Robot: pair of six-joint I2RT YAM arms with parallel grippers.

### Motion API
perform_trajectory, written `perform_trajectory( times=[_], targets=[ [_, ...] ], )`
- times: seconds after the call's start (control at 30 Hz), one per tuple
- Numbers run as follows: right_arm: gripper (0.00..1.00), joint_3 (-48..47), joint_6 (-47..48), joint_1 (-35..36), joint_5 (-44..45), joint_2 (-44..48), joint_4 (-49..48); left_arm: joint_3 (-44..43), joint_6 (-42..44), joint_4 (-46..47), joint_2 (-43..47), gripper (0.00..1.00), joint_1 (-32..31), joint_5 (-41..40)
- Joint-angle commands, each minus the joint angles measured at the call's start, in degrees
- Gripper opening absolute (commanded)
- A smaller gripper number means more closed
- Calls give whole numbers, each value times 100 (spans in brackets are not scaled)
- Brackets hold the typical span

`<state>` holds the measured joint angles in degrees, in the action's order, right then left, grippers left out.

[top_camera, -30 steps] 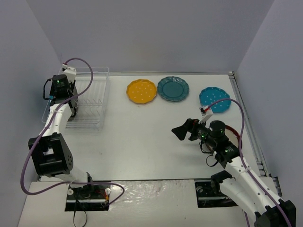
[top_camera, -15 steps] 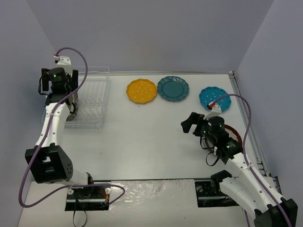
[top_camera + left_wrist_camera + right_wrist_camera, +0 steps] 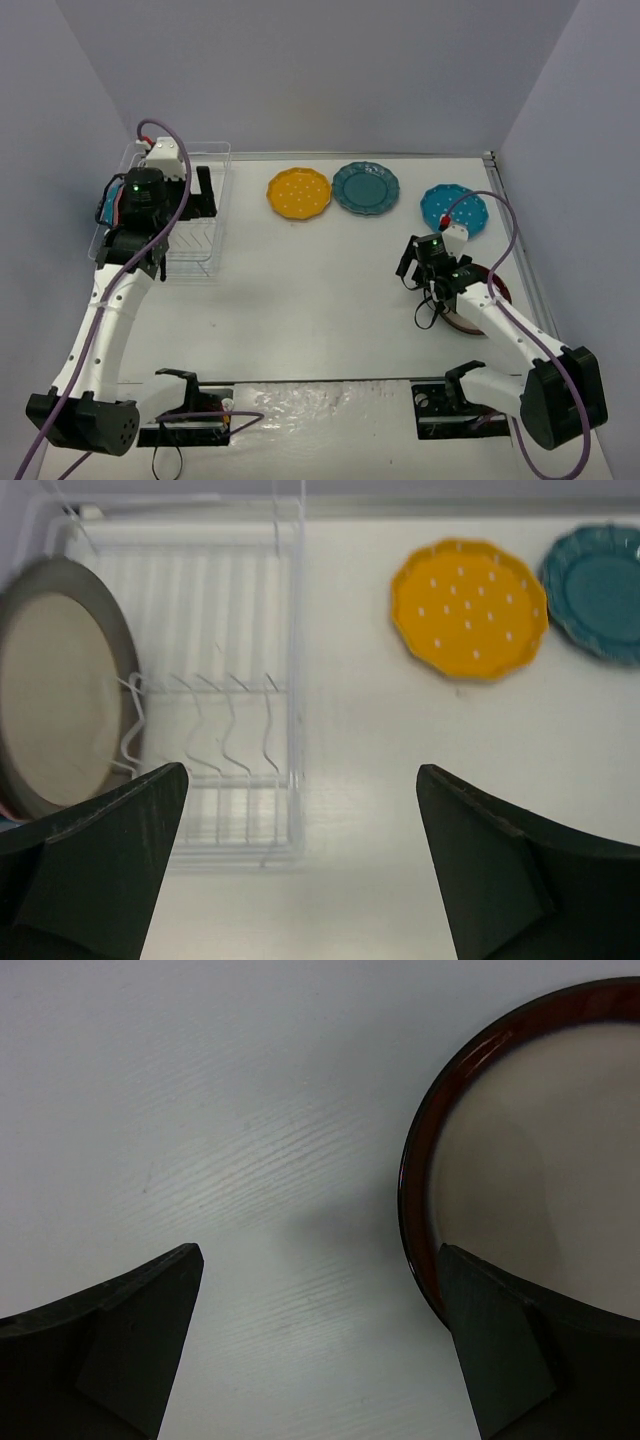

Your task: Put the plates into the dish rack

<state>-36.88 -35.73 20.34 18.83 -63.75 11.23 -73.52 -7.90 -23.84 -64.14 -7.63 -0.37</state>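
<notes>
The clear dish rack (image 3: 222, 200) with white wire tines stands at the far left. A dark-rimmed cream plate (image 3: 60, 680) stands on edge in its left part (image 3: 215, 610). My left gripper (image 3: 190, 195) hangs over the rack's near right corner, open and empty (image 3: 300, 870). A yellow dotted plate (image 3: 299, 193), a dark teal plate (image 3: 365, 187) and a bright blue plate (image 3: 455, 208) lie flat along the back. A second dark-rimmed cream plate (image 3: 540, 1160) lies at the right, partly under my right arm. My right gripper (image 3: 320, 1340) is open, low at that plate's left edge, one finger over its rim.
The left arm hides much of the rack in the top view; slivers of blue and red show at its left side (image 3: 104, 208). Grey walls close in the table at the back and both sides. The arm bases sit at the near edge.
</notes>
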Motion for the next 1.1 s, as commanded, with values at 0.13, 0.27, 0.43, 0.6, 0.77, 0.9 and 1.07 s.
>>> perform_trajectory(
  times=[0.13, 0.27, 0.43, 0.6, 0.77, 0.9, 1.07],
  targets=[
    [100, 284, -537, -440, 80, -645, -435, 936, -475, -129, 498, 97, -177, 846],
    [100, 369, -523, -615, -359, -990, -758, 872, -459, -216, 520, 97, -184, 855],
    [100, 458, -366, -624, -1040, -1442, -1303, 905, -451, -211, 623, 97, -184, 870],
    [99, 325, -253, -414, -1642, -1822, -1684, 875, -432, -244, 623, 97, -169, 855],
    [98, -242, -537, 589, -1807, -2355, -2080, 883, -447, -242, 666, 97, -168, 859],
    [97, -740, -759, 1271, -2023, -2949, -2326, 883, -427, -252, 700, 97, -173, 808],
    [97, -1610, -718, 1948, -2101, -3684, -2472, 914, -405, -248, 788, 97, -168, 697]
  ],
)
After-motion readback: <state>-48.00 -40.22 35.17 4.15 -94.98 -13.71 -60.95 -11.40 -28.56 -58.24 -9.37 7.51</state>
